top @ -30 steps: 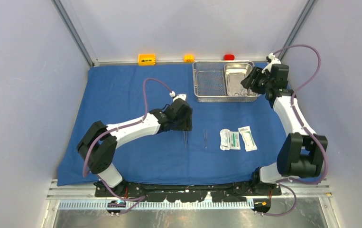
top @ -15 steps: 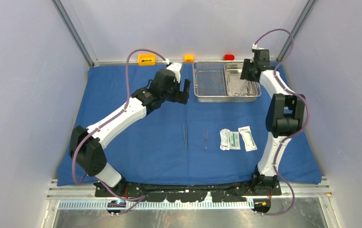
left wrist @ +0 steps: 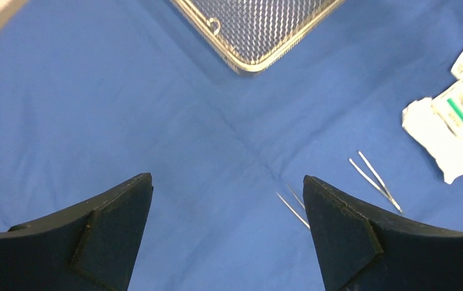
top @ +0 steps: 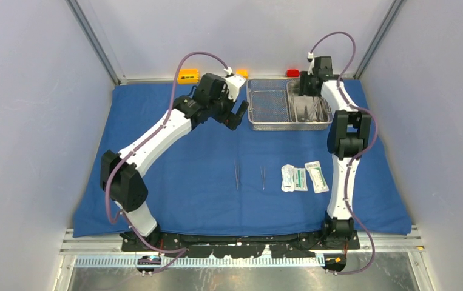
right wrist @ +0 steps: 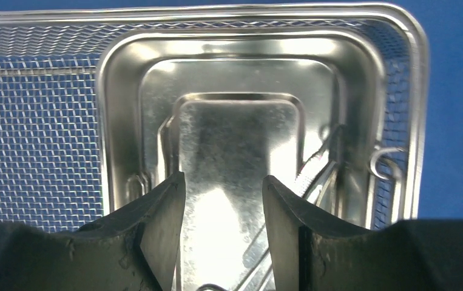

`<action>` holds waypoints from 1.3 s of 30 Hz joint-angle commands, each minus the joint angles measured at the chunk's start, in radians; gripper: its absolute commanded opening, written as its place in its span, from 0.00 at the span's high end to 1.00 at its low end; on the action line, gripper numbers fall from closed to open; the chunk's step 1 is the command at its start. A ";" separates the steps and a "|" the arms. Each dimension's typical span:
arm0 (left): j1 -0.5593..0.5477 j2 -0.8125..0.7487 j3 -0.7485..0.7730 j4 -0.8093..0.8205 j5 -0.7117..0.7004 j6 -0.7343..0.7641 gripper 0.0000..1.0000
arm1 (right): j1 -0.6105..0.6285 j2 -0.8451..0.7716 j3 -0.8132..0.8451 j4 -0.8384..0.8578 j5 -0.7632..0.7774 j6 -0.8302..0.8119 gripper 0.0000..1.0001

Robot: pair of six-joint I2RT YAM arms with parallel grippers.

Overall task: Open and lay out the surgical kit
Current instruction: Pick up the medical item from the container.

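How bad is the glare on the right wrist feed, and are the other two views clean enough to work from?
Right wrist: the steel pan throws bright patches and reflections, so the instruments inside are hard to separate. Left wrist: even light; mesh tray, thin steel tools and packets sharp. Top external: flat light, no glare, but those tools are faint lines.

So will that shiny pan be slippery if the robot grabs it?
Probably slippery: the steel pan looks polished and mirror-smooth. It should stay stiff, being formed metal. The thin steel instruments inside might slide or rattle when lifted.
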 commanded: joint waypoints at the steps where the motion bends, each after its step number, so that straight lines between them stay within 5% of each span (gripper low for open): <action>1: 0.019 0.048 0.056 -0.062 0.088 0.046 0.04 | 0.007 0.042 0.089 -0.023 -0.077 -0.011 0.46; 26: 0.031 0.070 0.077 -0.071 0.111 0.032 0.06 | 0.097 0.157 0.173 -0.084 -0.029 -0.053 0.57; 39: 0.045 0.048 0.057 -0.055 0.114 0.035 0.05 | 0.128 0.146 0.125 -0.059 0.096 -0.107 0.73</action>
